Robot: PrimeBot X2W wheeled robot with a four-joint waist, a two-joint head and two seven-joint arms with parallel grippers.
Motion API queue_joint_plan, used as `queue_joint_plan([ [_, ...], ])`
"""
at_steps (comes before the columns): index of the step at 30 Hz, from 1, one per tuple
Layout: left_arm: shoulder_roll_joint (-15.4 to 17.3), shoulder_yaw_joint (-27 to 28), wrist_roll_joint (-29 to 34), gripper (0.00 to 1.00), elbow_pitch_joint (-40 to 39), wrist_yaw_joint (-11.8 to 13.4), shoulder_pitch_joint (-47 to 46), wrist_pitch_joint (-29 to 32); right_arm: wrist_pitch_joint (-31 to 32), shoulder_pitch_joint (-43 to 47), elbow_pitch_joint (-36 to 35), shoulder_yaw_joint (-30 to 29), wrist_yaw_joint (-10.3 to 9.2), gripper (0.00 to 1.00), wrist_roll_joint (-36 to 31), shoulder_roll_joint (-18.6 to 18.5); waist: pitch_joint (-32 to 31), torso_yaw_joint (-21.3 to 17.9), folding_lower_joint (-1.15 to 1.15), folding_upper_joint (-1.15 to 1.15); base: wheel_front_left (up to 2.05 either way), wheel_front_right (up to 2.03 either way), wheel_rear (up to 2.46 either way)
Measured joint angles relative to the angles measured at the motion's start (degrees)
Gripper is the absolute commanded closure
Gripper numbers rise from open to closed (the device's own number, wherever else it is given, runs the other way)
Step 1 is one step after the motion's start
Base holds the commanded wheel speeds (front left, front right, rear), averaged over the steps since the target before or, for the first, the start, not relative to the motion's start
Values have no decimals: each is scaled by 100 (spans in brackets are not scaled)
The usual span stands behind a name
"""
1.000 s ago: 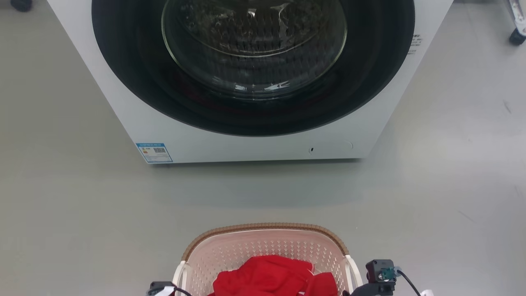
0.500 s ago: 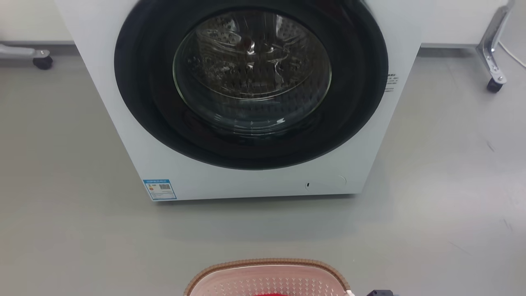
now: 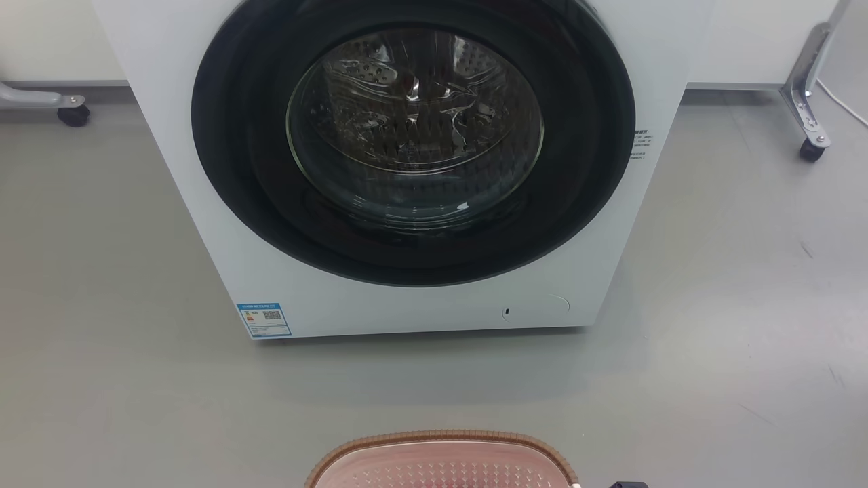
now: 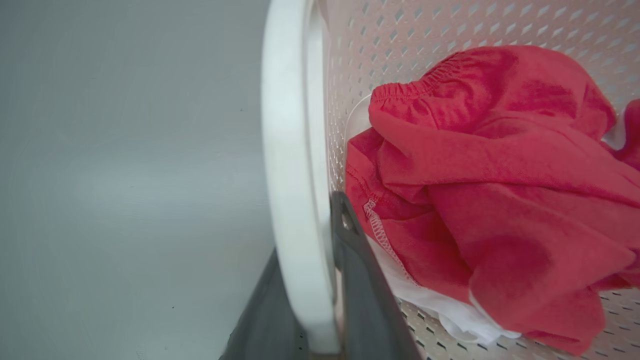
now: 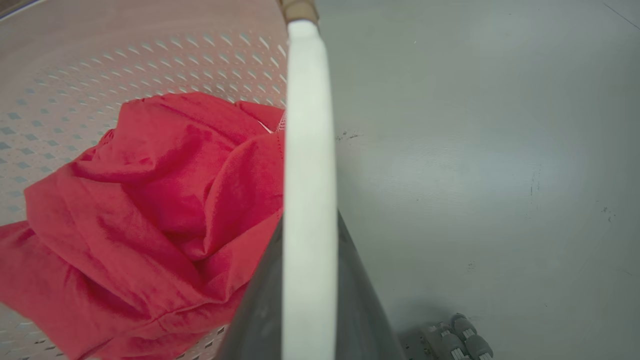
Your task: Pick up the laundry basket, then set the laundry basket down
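Grey floor (image 3: 102,271) is stretching before the washer (image 3: 420,305); the laundry basket (image 3: 441,461) is showing nearer me, apart from it. I'm clamping the left gripper (image 4: 307,235) and right gripper (image 5: 310,220) on its 2 white handles (image 4: 292,150). Uneven arms risk tipping the red clothes (image 4: 490,175) out.

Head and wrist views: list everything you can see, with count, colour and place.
washing machine: one, white, dark round door, ahead on floor
label: one, blue, washer's lower left corner
casters: two, black, far left and far right
laundry basket: one, pink, brown rim, before washer
handles: two, white, basket's sides
garment: one, red, inside basket
white cloth: one, under garment
floor: one, grey, under everything
left gripper: one, dark fingers astride left handle
right gripper: one, dark fingers astride right handle
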Motion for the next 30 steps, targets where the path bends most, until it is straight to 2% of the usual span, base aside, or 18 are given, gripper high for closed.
queue_joint_plan([
  [30,12,-148,-201,100,-27,75,-1,-3,-96,-123,60,382,-7,100,437,-14,57,-29,0,0,0,0,0],
])
